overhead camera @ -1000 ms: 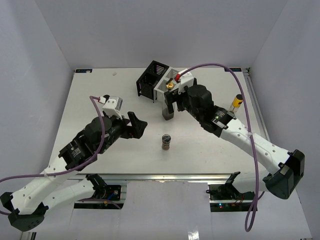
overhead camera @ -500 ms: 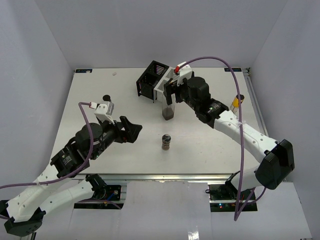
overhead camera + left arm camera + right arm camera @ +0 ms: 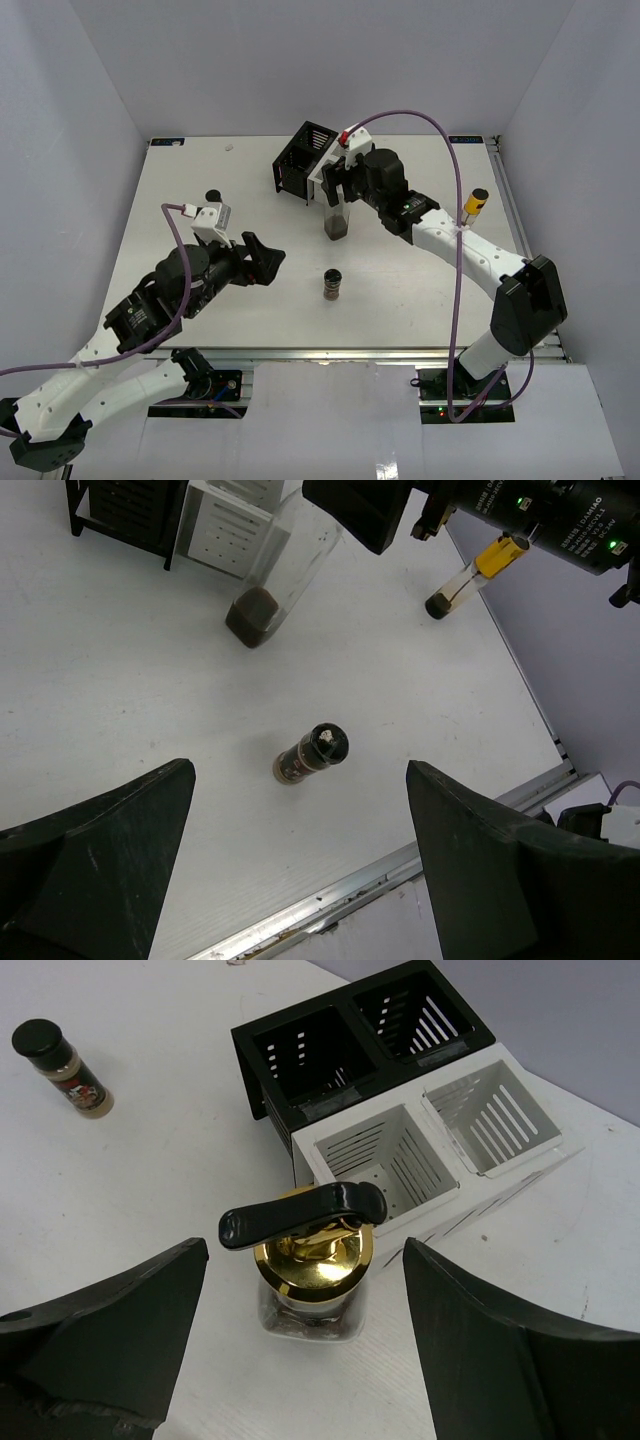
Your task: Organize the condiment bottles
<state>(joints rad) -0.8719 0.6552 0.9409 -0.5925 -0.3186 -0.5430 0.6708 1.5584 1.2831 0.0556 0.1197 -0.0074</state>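
A tall clear bottle (image 3: 337,225) with a brass top and black spout (image 3: 312,1260) stands in front of the white rack. My right gripper (image 3: 338,192) hovers over it, open, with a finger on each side of the brass top and not touching it (image 3: 312,1360). A short brown-filled jar with a dark lid (image 3: 333,284) stands mid-table; it also shows in the left wrist view (image 3: 312,753). My left gripper (image 3: 262,258) is open and empty, left of the jar (image 3: 300,880). A cream shaker with a dark lid (image 3: 62,1068) stands at the left (image 3: 213,196). A yellow-capped bottle (image 3: 472,203) stands at the right (image 3: 475,575).
A black slatted rack (image 3: 298,160) and a white slatted rack (image 3: 330,170) stand side by side at the back centre; their compartments (image 3: 385,1160) look empty. The table's near metal edge (image 3: 400,865) runs under my left arm.
My right gripper has moved left and back, over the tall bottle's top. My left arm has drawn back slightly to the left. The bottles have not moved.
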